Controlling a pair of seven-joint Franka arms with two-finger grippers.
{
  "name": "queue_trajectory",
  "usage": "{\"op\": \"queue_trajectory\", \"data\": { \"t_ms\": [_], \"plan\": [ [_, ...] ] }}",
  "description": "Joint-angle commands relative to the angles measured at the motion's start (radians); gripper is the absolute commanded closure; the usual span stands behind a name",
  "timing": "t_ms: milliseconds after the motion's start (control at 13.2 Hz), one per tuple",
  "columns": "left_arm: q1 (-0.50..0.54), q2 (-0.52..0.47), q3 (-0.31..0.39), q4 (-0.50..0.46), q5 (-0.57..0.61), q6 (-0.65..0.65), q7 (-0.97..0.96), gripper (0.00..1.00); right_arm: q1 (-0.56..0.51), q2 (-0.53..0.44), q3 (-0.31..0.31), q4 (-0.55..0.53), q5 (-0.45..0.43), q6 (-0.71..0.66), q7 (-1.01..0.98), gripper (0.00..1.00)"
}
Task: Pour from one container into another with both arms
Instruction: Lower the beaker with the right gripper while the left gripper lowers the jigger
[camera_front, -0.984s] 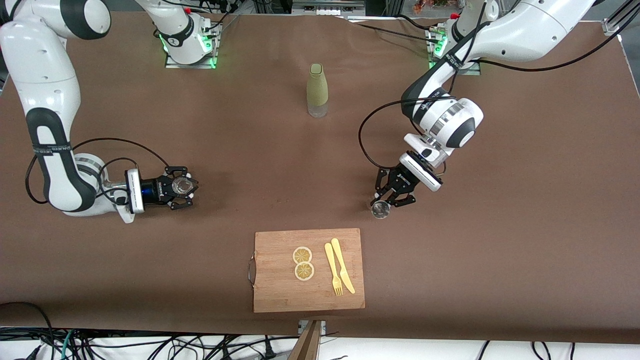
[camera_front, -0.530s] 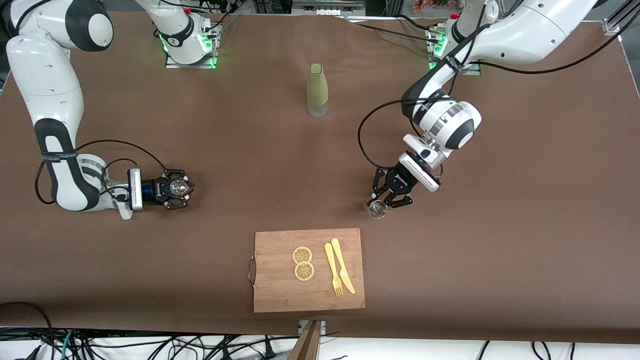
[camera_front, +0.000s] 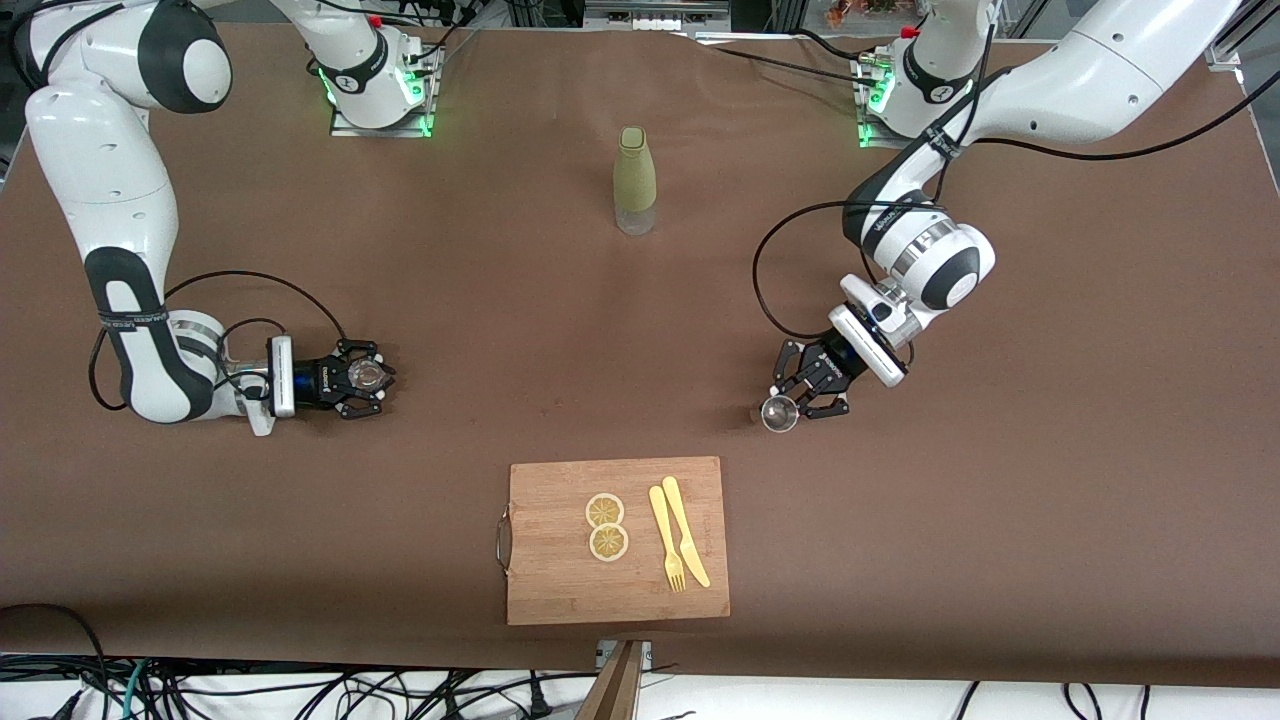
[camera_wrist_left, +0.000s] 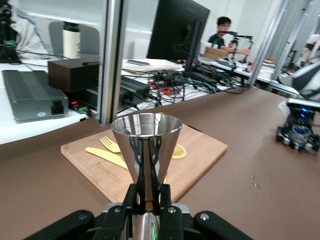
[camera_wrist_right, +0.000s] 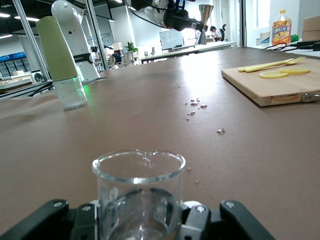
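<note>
Both wrist views resolve the left tool (camera_wrist_left: 145, 200) clamped on a polished steel conical jigger (camera_wrist_left: 146, 150), upright, above the bench (camera_front: 1000, 500). Right tool (camera_front: 362, 378) grips a clear glass beaker (camera_wrist_right: 137, 192) standing on the bench. Since the earlier frame, the left tool has shifted toward its arm's end.

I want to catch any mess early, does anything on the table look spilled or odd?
Yes: small droplets or specks lie scattered on the brown table cover, between the bottle and the cutting board. Everything else stands tidy.
</note>
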Motion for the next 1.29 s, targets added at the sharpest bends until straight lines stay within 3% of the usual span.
{"op": "queue_trajectory", "data": {
  "t_ms": [0,151,454,681,984,1211],
  "plan": [
    [0.054,-0.024,-0.018,-0.067,0.06,-0.096,0.106,1.0,-0.002,0.021,0.005,0.013,-0.007,0.008,-0.011,0.0],
    [0.075,-0.022,0.017,-0.09,0.158,-0.2,0.106,1.0,-0.002,0.011,-0.03,0.016,-0.013,0.004,0.001,0.0],
    [0.098,-0.019,0.174,-0.148,0.454,-0.511,0.076,1.0,-0.002,-0.003,-0.099,0.018,-0.039,-0.025,0.005,0.0],
    [0.115,-0.015,0.299,-0.159,0.656,-0.689,0.085,1.0,0.007,-0.055,-0.188,0.018,-0.079,-0.061,0.04,0.0],
    [0.133,-0.01,0.456,-0.154,0.934,-0.893,0.094,1.0,0.01,-0.211,-0.231,0.031,-0.215,-0.059,0.272,0.0],
    [0.14,-0.003,0.547,-0.147,1.056,-0.984,0.129,1.0,0.046,-0.325,-0.231,0.07,-0.318,-0.033,0.53,0.0]
  ]
}}
